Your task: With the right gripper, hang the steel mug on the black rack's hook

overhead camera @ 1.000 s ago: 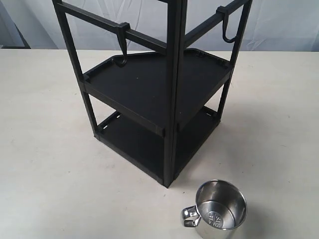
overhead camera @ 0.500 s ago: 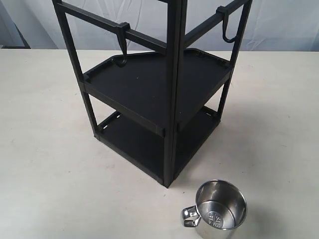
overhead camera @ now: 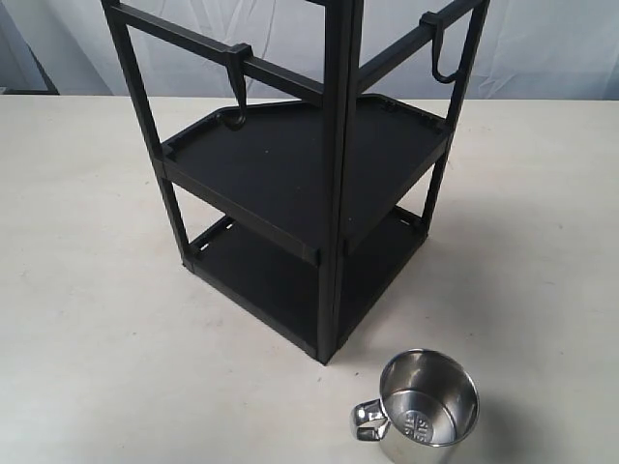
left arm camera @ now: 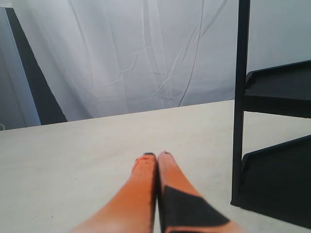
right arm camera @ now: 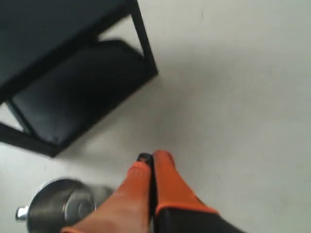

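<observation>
Steel mug (overhead camera: 428, 406) stands upright on the table (overhead camera: 87, 290), just off the black rack (overhead camera: 334, 193) corner, handle toward the left, reachable. Right gripper (right arm camera: 151, 158) pads together, empty, above the table beside the mug. Hook (overhead camera: 237, 92) bare. Left gripper (left arm camera: 157, 156) closed, idle.

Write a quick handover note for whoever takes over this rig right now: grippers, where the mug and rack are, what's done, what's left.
Left gripper: orange pads pressed shut, empty, well above the table beside the tall matte-black rack.
Right gripper: shut, empty, above the table near the shiny stainless steel mug.
The mug stands upright on the pale table in front of the rack, its loop handle toward the left of the exterior view.
The slim black hook on the crossbar is bare.
Done: nothing.
Left: open the right gripper, grasp the mug, hang it.
</observation>
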Controlling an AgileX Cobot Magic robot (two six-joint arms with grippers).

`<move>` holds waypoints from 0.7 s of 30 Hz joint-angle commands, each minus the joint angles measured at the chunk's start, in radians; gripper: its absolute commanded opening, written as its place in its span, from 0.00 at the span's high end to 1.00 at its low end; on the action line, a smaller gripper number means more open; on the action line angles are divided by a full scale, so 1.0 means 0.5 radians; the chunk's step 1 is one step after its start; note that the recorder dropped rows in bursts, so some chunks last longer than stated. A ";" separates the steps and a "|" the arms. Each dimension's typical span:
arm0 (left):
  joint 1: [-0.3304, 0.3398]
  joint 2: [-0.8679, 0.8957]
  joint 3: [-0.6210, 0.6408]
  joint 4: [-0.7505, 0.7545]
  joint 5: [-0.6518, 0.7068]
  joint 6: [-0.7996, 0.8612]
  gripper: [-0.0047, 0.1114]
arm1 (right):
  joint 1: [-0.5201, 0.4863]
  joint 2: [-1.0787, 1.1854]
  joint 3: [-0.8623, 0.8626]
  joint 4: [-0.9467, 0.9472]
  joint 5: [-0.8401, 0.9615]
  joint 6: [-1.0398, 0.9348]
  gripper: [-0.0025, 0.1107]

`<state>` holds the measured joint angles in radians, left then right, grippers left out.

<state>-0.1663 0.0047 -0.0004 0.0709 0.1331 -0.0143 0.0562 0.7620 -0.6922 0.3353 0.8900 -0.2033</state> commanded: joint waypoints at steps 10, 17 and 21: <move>-0.009 -0.009 0.001 0.001 -0.011 -0.005 0.95 | 0.603 0.851 -0.174 0.041 0.267 -0.222 0.59; -0.009 -0.009 0.001 0.001 -0.011 -0.005 0.95 | 0.816 1.104 -0.174 -0.058 0.114 -0.222 0.58; -0.009 -0.009 0.001 0.001 -0.011 -0.005 0.95 | 0.857 1.246 -0.174 -0.185 0.083 -0.197 0.58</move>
<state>-0.1663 0.0047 -0.0004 0.0709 0.1331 -0.0143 0.4729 1.3450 -0.7711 0.2900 0.9508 -0.3073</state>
